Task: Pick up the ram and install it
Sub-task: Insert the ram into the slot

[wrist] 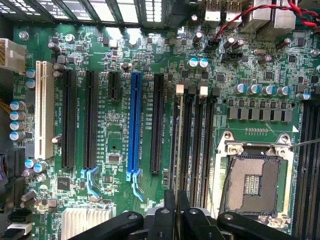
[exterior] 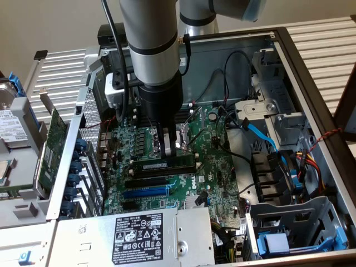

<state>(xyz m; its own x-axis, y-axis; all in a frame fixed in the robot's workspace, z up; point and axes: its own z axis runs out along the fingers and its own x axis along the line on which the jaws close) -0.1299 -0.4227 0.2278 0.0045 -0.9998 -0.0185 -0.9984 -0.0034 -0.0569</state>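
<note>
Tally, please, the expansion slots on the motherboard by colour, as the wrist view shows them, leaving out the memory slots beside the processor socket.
White slot: 1
Blue slot: 1
Black slots: 4 (three long, one short)
Total: 6

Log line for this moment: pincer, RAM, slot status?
pincer: shut on ram | ram: edge-on over motherboard, at memory slots beside CPU socket | seating: cannot tell
</note>
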